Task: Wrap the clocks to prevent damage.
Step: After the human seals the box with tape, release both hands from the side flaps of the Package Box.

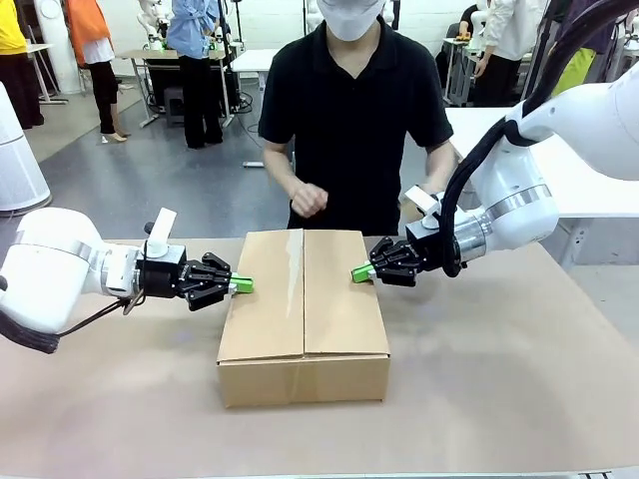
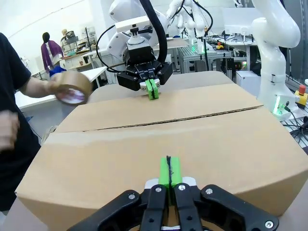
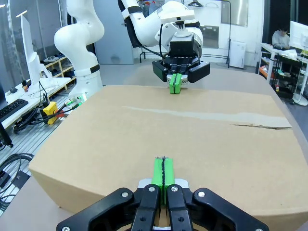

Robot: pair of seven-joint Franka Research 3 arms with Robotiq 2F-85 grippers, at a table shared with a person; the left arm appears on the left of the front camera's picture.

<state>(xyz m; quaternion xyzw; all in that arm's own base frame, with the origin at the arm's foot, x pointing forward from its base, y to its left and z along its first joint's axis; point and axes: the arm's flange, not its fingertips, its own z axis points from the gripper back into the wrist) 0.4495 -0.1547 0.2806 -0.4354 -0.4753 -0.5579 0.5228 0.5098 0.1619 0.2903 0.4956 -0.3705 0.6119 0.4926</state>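
Observation:
A closed cardboard box (image 1: 305,309) stands in the middle of the table. The clocks are out of view. My left gripper (image 1: 241,285) is shut, its green tips resting on the box's left top edge (image 2: 168,171). My right gripper (image 1: 360,272) is shut as well and rests on the right top edge (image 3: 163,171). The seam between the flaps is bare. In the left wrist view a person's hand holds a brown tape roll (image 2: 72,87) beside the box's far end.
The person stands at the far side, one fist (image 1: 308,200) held above the box's far end. Brown tabletop (image 1: 499,379) lies open around the box. Other tables and people are farther back.

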